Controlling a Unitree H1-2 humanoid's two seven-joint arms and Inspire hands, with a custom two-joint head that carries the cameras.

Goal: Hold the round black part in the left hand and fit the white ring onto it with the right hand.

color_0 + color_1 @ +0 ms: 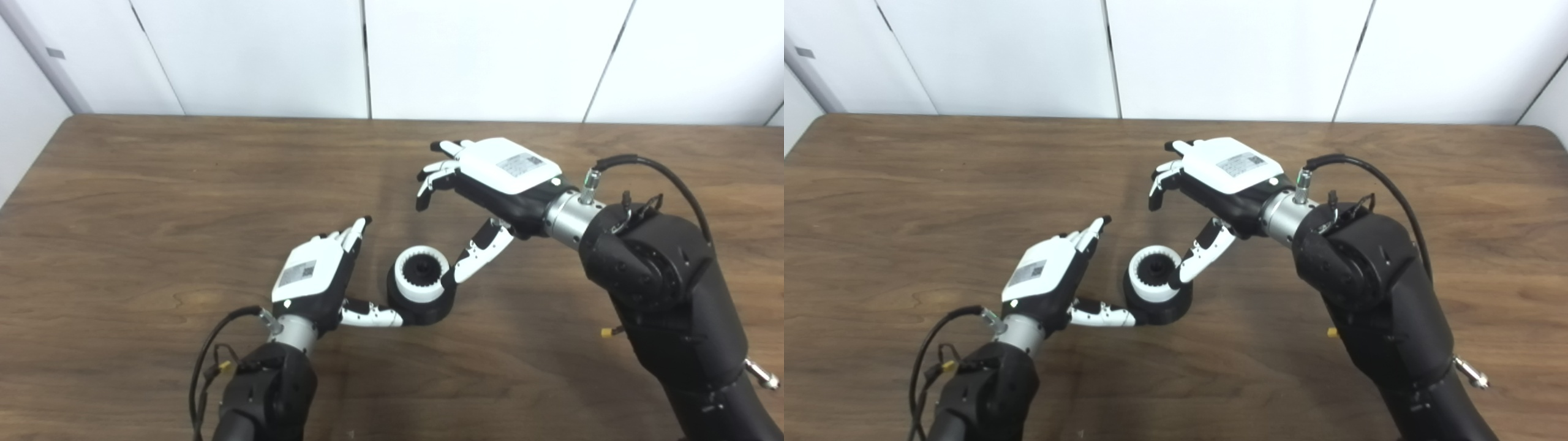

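White ring (420,275) sits on round black part (429,308); left robot hand (315,278) and right robot hand (490,184) open, thumbs near it

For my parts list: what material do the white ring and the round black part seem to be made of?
White ring: probably matte plastic, plain white with toothed inner wall and no metallic glint. Round black part: probably matte black plastic too, dull with soft highlights; painted metal cannot be ruled out.
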